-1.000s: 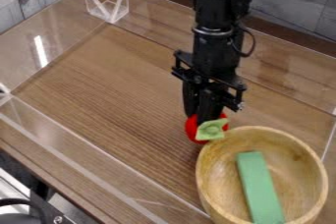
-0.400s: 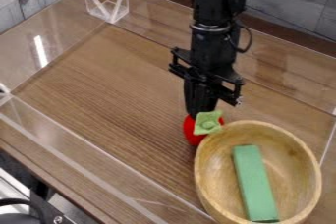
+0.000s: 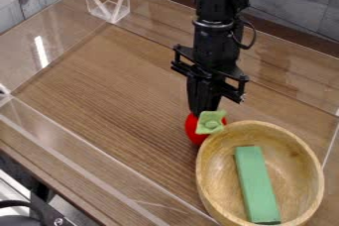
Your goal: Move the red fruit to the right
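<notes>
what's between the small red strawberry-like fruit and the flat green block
In the camera view, just the rim of the round wooden bowl: the red fruit sits outside it, the green block lies inside.

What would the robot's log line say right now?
gripper: shut at red fruit | fruit: on table, beside wooden bowl | green block: in bowl

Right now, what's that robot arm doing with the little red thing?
The robot arm is reaching straight down, and its gripper looks closed on the top of the red fruit. The fruit sits on the wooden table, right beside a wooden bowl with a green block inside. It has not been lifted or moved right yet.
</notes>
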`<action>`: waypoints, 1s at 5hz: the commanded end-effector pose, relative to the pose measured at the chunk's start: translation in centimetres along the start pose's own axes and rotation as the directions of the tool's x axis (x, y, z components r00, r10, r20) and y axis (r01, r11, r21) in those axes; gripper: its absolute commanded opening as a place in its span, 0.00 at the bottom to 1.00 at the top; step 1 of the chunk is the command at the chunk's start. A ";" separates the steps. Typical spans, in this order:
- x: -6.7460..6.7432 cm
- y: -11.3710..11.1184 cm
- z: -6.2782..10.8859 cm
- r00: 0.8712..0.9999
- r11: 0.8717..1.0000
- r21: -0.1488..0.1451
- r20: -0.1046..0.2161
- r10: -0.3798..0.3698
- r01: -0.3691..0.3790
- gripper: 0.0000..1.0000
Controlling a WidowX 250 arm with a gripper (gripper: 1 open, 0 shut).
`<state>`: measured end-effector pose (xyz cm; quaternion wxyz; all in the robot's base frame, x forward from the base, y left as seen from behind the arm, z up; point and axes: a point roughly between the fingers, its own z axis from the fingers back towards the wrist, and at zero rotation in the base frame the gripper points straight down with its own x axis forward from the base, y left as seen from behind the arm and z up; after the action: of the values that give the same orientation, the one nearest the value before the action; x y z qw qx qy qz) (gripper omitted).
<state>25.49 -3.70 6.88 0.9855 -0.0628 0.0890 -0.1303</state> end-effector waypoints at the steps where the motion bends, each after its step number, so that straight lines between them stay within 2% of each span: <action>1: 2.2 -0.1 1.6 0.997 1.000 0.015 0.077 0.021 -0.023 0.00; 2: 3.3 -0.3 1.4 0.996 1.000 0.021 0.088 0.022 -0.023 0.00; 5: 5.1 -0.2 0.1 0.996 0.999 0.026 0.090 0.017 -0.019 0.00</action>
<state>29.14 -5.01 4.69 0.9888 -0.0564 0.0769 -0.1144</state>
